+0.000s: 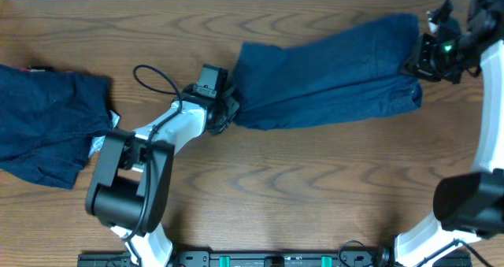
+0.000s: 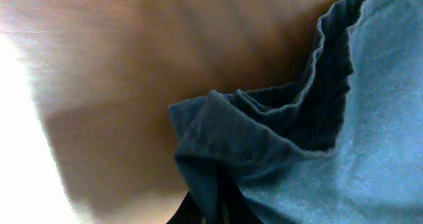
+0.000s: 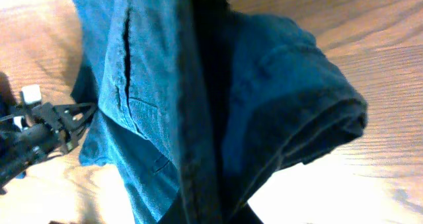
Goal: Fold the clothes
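Cloth first, from overhead: a dark navy-blue soft fabric garment (image 1: pixel 323 70) is stretched above the brown wooden table (image 1: pixel 315 188) between my left gripper (image 1: pixel 231 109) and my raised right gripper (image 1: pixel 414 65); a second crumpled navy garment (image 1: pixel 47 125) sits well apart at the left edge. From the left wrist, my left gripper (image 2: pixel 211 209) is clamped on a bunched corner of the garment (image 2: pixel 344 118). From the right wrist, the garment (image 3: pixel 198 105) drapes over my right gripper (image 3: pixel 221 215), which is pinched shut on its fold, fingers mostly hidden.

no readable text, no labels, no brands, no numbers
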Available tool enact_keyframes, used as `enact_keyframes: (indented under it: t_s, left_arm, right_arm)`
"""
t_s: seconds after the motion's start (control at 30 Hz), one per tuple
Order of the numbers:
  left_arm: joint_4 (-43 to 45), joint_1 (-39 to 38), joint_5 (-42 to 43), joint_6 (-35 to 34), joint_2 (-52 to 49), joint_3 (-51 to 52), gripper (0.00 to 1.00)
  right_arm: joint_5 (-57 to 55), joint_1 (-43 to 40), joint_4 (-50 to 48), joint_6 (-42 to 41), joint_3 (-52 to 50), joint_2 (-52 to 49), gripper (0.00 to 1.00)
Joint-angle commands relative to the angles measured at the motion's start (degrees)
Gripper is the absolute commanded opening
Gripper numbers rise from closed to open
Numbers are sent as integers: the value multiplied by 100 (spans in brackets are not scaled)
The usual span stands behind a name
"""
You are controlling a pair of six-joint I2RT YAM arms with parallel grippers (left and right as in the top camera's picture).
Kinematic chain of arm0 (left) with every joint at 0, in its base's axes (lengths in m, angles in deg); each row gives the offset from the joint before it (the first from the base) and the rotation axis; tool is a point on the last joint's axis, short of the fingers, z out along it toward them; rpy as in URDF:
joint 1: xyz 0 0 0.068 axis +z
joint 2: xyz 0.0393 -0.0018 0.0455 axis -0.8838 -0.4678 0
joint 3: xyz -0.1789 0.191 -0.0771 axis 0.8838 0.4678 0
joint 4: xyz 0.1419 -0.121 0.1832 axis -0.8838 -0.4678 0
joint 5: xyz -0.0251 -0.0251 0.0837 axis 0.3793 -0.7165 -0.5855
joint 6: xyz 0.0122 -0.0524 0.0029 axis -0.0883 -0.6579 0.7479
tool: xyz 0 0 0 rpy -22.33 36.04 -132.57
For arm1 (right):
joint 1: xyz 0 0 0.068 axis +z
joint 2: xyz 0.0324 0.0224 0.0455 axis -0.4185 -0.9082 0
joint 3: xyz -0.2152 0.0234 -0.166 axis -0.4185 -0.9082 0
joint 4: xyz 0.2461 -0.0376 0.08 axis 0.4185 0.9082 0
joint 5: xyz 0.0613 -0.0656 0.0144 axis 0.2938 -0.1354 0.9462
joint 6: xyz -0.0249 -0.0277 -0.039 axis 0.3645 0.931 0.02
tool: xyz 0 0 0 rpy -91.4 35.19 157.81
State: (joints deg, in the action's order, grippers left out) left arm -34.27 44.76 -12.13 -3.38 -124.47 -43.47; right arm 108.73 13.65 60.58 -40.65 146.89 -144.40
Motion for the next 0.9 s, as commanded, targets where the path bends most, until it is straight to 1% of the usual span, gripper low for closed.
enact_keyframes:
  t_s: [0.0,0.1,0.3,0.53,0.57,0.6,0.63,0.73,0.8,0.87]
  left_arm:
    - [-490,227,-1325,656,332,234,6]
    - [-905,177,-1587,654,699,234,6]
    - [-1523,-57,-1617,636,1113,234,6]
    - [-2203,-767,-1574,149,1132,256,6]
    - [-2249,-914,-1572,94,1132,256,9]
    - [-2275,-1047,-1572,20,1132,258,22]
    - [-2288,-1196,-1567,-76,1132,258,39]
    - [-2284,-1598,-1508,-356,1132,258,63]
    - [-2284,-1818,-1515,-490,1132,258,70]
    - [-2284,-1910,-1628,-623,1132,258,70]
  right_arm:
    - [-407,63,-96,-114,61,-166,1]
    - [-407,282,-107,-175,61,-363,1]
    - [-407,608,-269,-409,61,-802,1]
    - [-411,717,-413,-603,61,-1106,1]
    - [-407,721,-420,-605,61,-1130,1]
    - [-409,721,-426,-608,61,-1141,1]
    - [-411,721,-431,-608,61,-1152,1]
    - [-461,721,-437,-623,61,-1161,1]
    - [-566,721,-444,-695,61,-1161,1]
    - [-566,721,-442,-691,61,-1161,1]
